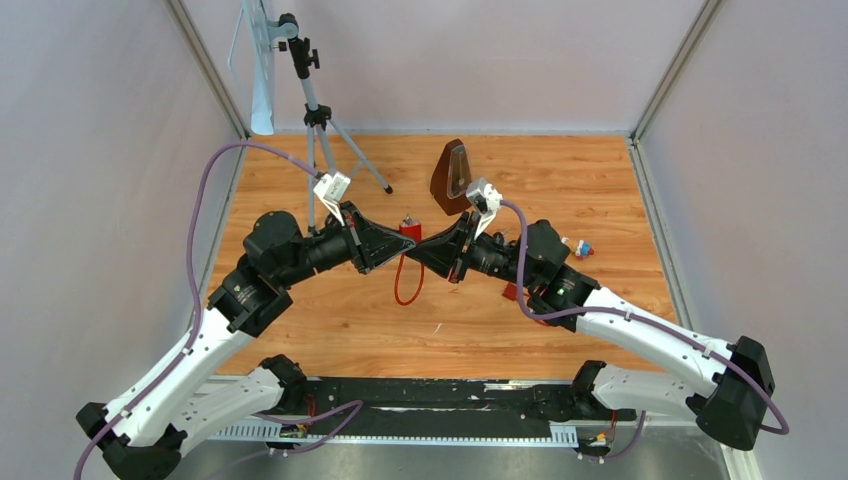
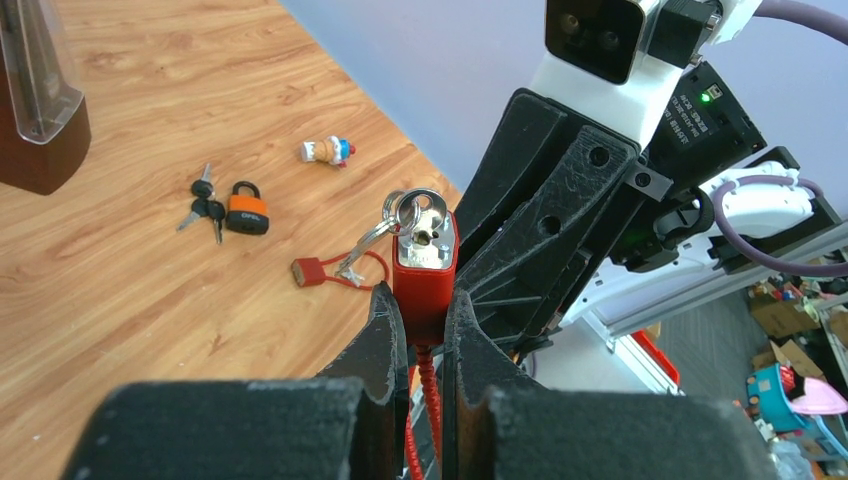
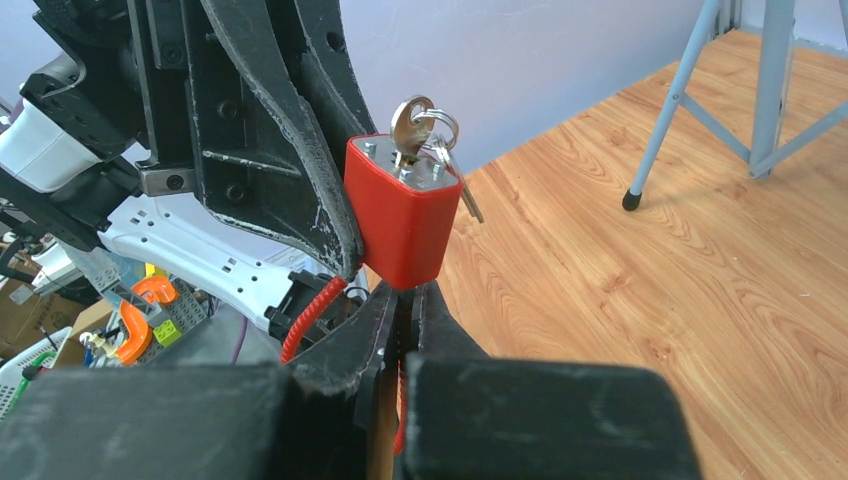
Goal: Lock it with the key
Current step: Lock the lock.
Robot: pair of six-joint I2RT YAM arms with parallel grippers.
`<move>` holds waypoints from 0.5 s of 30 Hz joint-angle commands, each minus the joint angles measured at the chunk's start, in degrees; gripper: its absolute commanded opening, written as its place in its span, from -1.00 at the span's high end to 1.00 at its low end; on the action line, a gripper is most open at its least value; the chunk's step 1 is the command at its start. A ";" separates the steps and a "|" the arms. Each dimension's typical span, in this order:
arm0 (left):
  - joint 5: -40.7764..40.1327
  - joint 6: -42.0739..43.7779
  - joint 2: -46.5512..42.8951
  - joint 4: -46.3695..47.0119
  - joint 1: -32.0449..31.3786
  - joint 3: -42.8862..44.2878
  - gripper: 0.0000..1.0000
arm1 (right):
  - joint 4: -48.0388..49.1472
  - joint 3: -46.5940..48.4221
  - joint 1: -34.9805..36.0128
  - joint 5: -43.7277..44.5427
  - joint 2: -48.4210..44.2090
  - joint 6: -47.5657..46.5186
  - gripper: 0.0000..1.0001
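A red padlock point(image 1: 408, 232) with a red coiled cable point(image 1: 400, 285) is held above the wooden table, between my two grippers. My left gripper point(image 2: 425, 300) is shut on the cable just under the lock body point(image 2: 424, 280). A silver key point(image 2: 418, 210) on a ring sticks out of the lock's top face. My right gripper point(image 3: 408, 292) is shut on the cable point(image 3: 310, 310) just under the lock point(image 3: 400, 225). The key point(image 3: 408, 125) points up in that view. In the top view the left gripper point(image 1: 393, 243) and right gripper point(image 1: 427, 248) meet tip to tip.
A brown metronome point(image 1: 451, 177) stands behind the grippers. A tripod point(image 1: 318, 120) stands at the back left. On the table to the right lie an orange padlock with keys point(image 2: 246, 210), a small red cable lock point(image 2: 320, 270) and a toy figure point(image 1: 579, 247).
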 commanded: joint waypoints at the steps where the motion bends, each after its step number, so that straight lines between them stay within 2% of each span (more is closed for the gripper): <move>1: 2.23 2.39 1.00 -2.05 0.19 1.71 1.00 | 8.46 1.56 0.62 -1.51 -1.46 0.90 1.00; 7: 4.57 2.70 2.46 -2.88 0.19 1.83 1.00 | 10.60 1.38 0.62 0.57 -1.10 2.86 1.00; 15: 4.21 0.38 3.72 1.00 0.18 -1.38 1.00 | 16.57 -0.26 1.16 12.03 0.85 9.70 1.00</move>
